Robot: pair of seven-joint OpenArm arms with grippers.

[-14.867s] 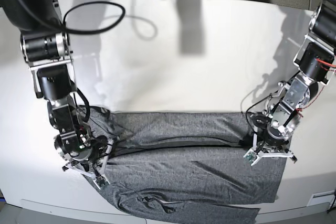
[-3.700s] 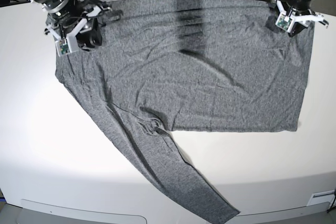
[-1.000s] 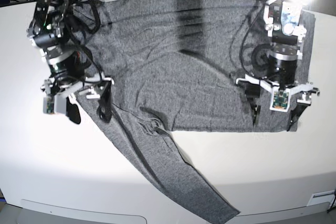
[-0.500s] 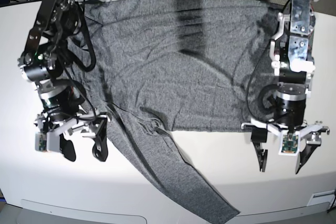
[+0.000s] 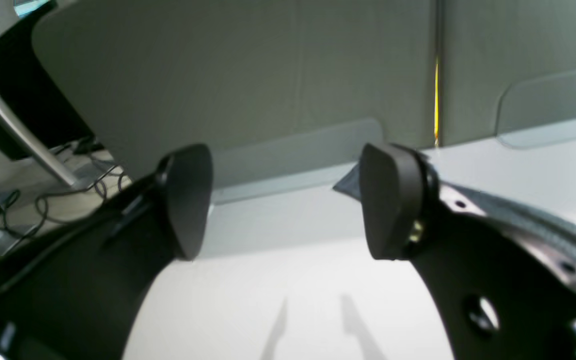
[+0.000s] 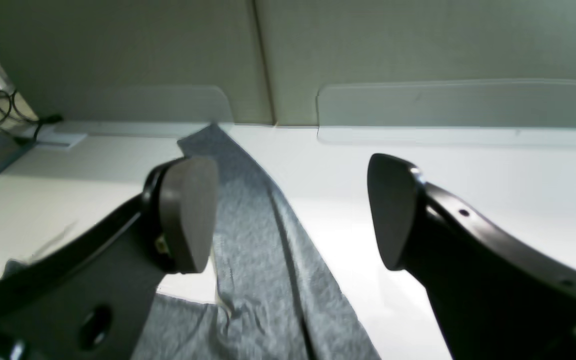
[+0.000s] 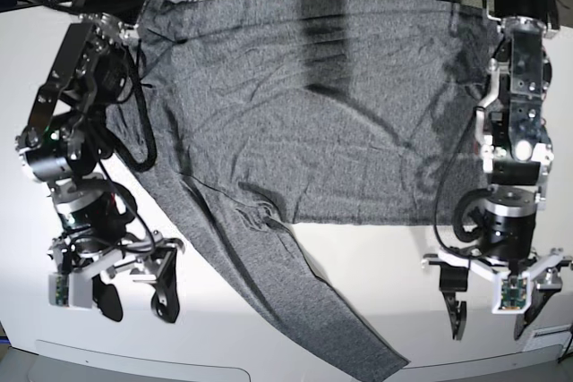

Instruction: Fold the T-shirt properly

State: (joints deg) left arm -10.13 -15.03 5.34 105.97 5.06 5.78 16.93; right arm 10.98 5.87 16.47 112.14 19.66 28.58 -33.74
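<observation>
Spread flat and unfolded across the white counter [image 7: 286, 310], one sleeve trailing toward the near edge, the T-shirt [image 7: 331, 114] awaits its first fold as the left claw [image 7: 491, 306] and right claw [image 7: 134, 288] hover wide and empty, likely needing that sleeve gathered in.

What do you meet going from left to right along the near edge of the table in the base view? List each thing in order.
right gripper → sleeve of the T-shirt → left gripper
</observation>
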